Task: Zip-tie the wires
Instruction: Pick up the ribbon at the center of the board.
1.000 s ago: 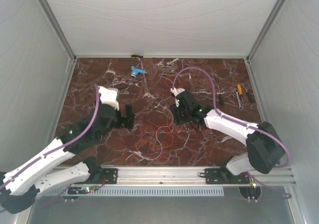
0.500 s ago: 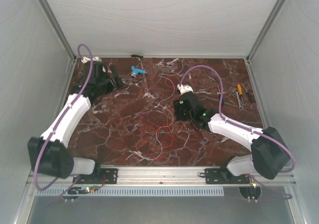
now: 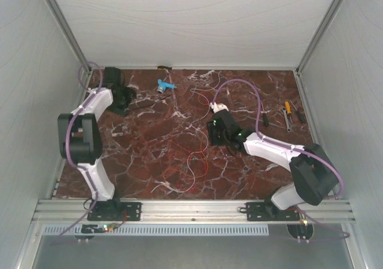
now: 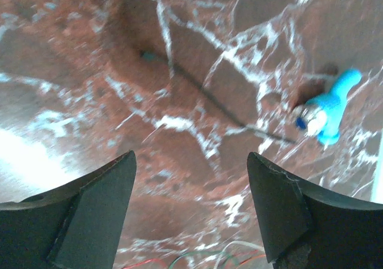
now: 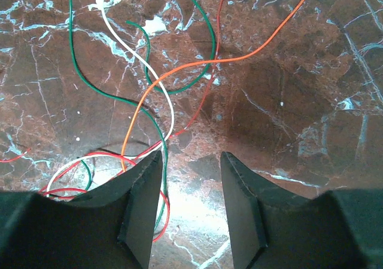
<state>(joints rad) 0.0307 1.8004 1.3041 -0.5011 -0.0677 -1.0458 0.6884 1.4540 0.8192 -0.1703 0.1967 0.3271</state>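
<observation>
The wires (image 3: pixel 190 161) are thin red, orange, white and green strands curling loosely mid-table. In the right wrist view the wires (image 5: pixel 157 72) cross just ahead of the fingers. A green and a red strand run along the inner edge of the left finger (image 5: pixel 139 209). My right gripper (image 3: pixel 213 138) (image 5: pixel 190 155) hangs low over them, open, with those two strands in its gap. My left gripper (image 3: pixel 128 94) (image 4: pixel 190 161) is open and empty near the far-left corner, its arm folded back. A few strand ends (image 4: pixel 203 260) show at the bottom of its view.
A small blue-and-white plastic piece (image 3: pixel 166 85) (image 4: pixel 328 107) lies near the back edge, right of the left gripper. A thin dark strip (image 4: pixel 209 95) lies on the marble beside it. Hand tools (image 3: pixel 288 115) sit at the right side. Grey walls enclose the table.
The left arm has swung from mid-table back to the far-left corner and folded up, and its jaws have narrowed somewhat. The right gripper has barely moved.
</observation>
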